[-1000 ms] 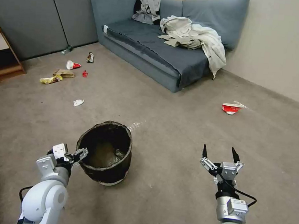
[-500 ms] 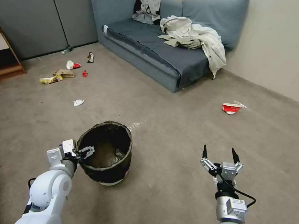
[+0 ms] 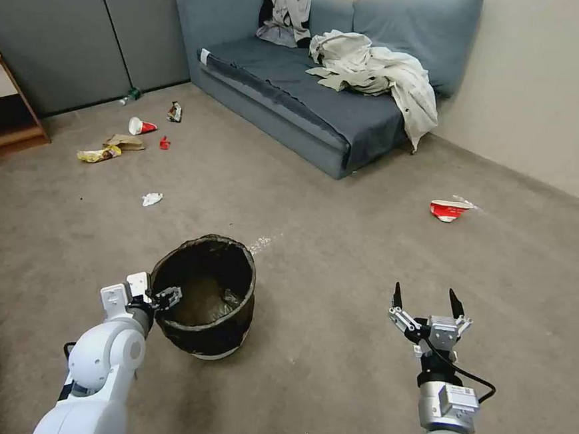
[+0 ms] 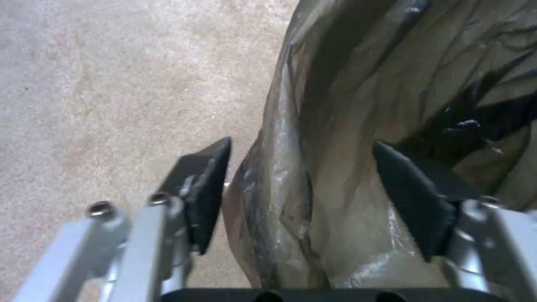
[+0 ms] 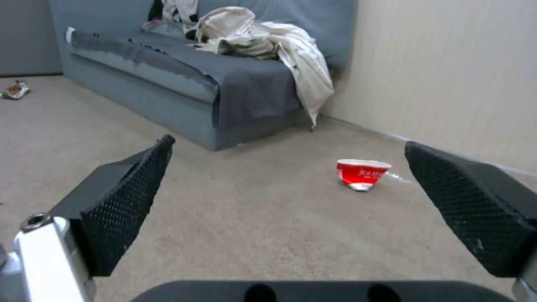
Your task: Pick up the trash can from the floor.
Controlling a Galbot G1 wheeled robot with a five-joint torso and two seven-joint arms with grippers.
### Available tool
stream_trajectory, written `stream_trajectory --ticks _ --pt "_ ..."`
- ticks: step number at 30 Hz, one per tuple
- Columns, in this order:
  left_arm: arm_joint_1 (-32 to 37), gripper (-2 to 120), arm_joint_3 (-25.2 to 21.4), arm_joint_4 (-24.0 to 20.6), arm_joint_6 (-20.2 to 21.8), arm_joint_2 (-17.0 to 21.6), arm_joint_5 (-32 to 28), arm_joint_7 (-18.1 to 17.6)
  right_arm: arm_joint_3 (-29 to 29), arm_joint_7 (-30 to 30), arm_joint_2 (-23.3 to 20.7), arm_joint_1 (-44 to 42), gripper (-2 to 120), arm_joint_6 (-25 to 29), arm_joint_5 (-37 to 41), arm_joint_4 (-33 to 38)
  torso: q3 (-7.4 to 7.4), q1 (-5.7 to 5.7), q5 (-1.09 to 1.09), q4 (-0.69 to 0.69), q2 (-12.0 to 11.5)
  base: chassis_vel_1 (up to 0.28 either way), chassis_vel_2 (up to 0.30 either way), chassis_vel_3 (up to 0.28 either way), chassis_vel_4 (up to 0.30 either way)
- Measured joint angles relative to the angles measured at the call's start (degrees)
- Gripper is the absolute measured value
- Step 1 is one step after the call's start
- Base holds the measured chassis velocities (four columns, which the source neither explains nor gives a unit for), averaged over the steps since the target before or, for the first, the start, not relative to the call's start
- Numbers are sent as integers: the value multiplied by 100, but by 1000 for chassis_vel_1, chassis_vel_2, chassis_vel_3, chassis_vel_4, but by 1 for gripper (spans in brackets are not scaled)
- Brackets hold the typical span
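Observation:
The trash can (image 3: 206,297) stands upright on the floor (image 3: 339,261), a small round bin lined with a dark bag folded over its rim, pale base showing below. My left gripper (image 3: 164,298) is at the can's left rim, open, with one finger outside and one inside. In the left wrist view the bagged rim (image 4: 302,176) passes between the two black pads (image 4: 208,193), with a gap on each side. My right gripper (image 3: 428,300) hovers over bare carpet to the can's right, open and holding nothing; its pads (image 5: 120,209) frame open floor.
A grey sofa (image 3: 298,104) with heaped clothes (image 3: 374,73) stands at the back. A red crushed cup (image 3: 448,210) lies at right. Scattered litter (image 3: 125,140) and a white scrap (image 3: 151,199) lie at left. A wooden shelf (image 3: 0,114) sits far left.
My left gripper has moved mainly down at the can to straddle its left rim. The right arm and the can have stayed put.

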Motion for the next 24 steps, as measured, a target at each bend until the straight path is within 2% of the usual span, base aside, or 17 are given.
stream_trajectory --ticks 2,4,6,8,10,14,24 --pt "5 57 7 1 -12 -7 13 2 -2 5 0 4 100 0 0 0 0 0 0 0 0 0 0 0 0" --pt "2 45 15 21 -40 -17 25 -2 -4 11 -2 11 100 0 0 1 0 0 -1 0 0 0 0 0 0" --pt "-1 41 16 28 -51 -18 26 -6 -4 16 -3 12 100 0 0 1 0 0 -1 0 0 0 0 0 0" --pt "-3 31 21 44 -98 -20 26 -38 -3 23 -6 13 100 1 0 1 0 0 -2 0 0 0 0 0 0" --pt "-3 28 24 53 -129 -21 30 -64 -2 24 -7 13 100 1 0 1 0 0 -3 0 0 0 0 0 0" --pt "7 9 93 120 -466 -40 245 -209 -5 29 -6 11 100 2 0 4 0 0 -5 -2 0 0 0 0 0" --pt "143 7 148 -4 -902 -4 245 -145 -9 43 0 8 100 1 -8 48 1 0 -10 -2 0 0 0 0 0"
